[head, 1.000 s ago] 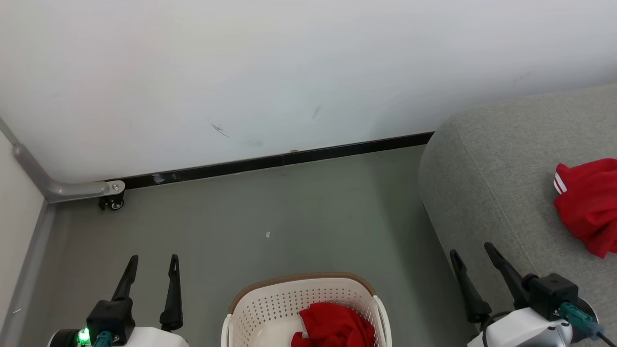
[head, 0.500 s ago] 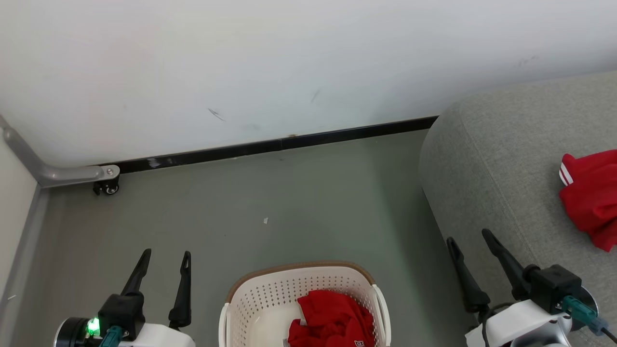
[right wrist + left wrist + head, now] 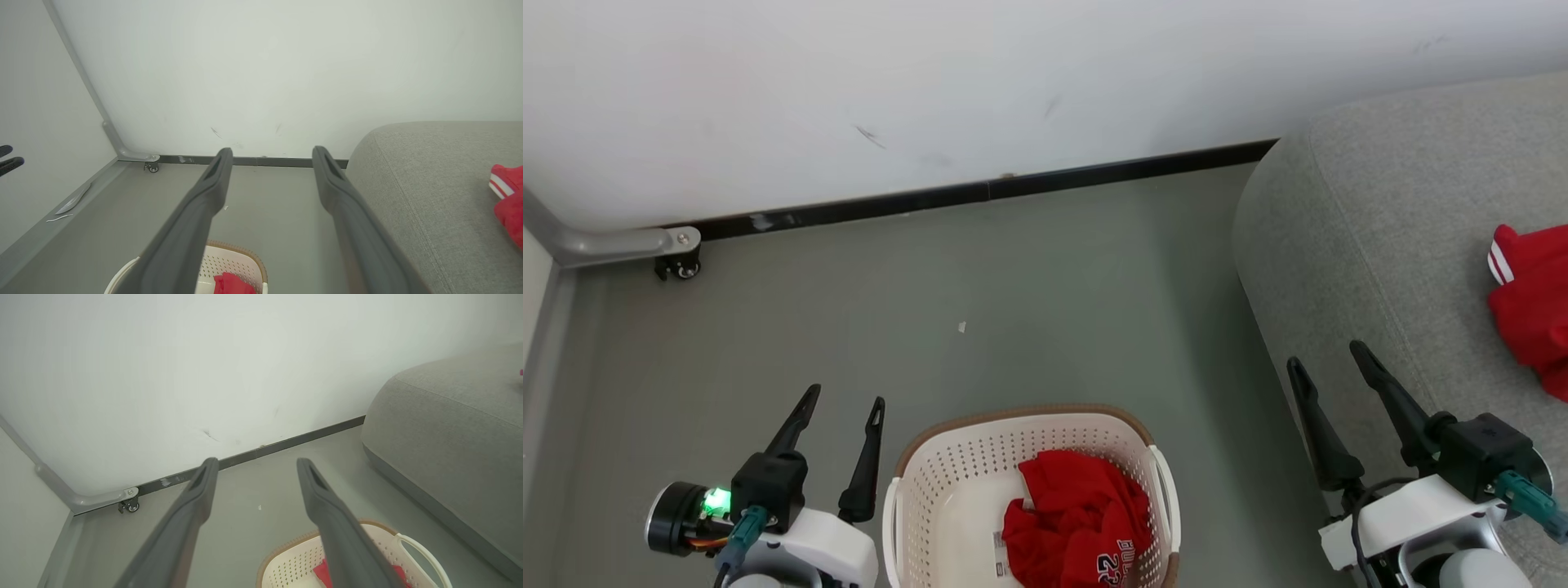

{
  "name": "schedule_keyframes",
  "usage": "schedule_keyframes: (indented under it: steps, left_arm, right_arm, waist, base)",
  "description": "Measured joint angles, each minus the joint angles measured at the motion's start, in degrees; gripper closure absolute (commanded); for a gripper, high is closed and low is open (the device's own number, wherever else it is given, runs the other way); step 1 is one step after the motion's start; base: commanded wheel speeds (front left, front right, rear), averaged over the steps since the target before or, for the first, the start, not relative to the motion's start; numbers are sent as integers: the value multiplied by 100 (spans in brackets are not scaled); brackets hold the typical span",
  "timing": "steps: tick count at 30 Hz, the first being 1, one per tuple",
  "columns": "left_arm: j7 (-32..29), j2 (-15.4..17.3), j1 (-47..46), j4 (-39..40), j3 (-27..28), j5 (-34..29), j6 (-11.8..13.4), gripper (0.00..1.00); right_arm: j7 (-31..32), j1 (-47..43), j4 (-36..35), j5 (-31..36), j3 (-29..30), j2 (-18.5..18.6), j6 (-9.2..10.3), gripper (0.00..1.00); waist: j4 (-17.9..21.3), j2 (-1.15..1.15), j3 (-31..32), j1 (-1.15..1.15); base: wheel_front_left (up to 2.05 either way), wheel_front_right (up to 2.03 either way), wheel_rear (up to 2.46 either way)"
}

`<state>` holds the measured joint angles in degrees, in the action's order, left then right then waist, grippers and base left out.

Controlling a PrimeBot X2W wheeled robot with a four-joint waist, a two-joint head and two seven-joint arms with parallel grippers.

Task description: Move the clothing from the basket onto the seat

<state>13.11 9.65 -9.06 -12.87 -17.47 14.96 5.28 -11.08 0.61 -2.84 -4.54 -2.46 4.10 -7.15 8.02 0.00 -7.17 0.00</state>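
left gripper (image 3: 845, 396) low left above grey floor (image 3: 1045, 286), jaws wide, empty — cream perforated plastic laundry basket (image 3: 947, 482) just beside it, crumpled red numbered garment (image 3: 1078, 514) inside. right gripper (image 3: 1324, 355) jaws wide, empty, by the rounded edge of the light grey fabric sofa (image 3: 1380, 245) — second red garment with white stripes (image 3: 1531, 302) lies on it, far right

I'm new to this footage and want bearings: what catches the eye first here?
Bright red clothing heaped in the cream basket, bottom centre of the head view. A second red garment lies on the grey seat at right. The left claw and right claw stand open and empty, flanking the basket.
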Motion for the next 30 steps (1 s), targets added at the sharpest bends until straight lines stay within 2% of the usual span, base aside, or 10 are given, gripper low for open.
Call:
schedule_keyframes:
  steps: [16,30]
  left_arm:
    - [-255,-24,-865,-458,-561,-415,-331,0]
    - [-505,-79,-1457,-1146,-1093,-794,-650,0]
  right_arm:
    - [-3,372,-388,-94,224,134,0,0]
    - [-77,1056,-563,-167,482,144,0,0]
  waist:
    - [91,0,-920,0]
    - [217,0,-1847,0]
  base:
    - [0,0,0]
    - [0,0,0]
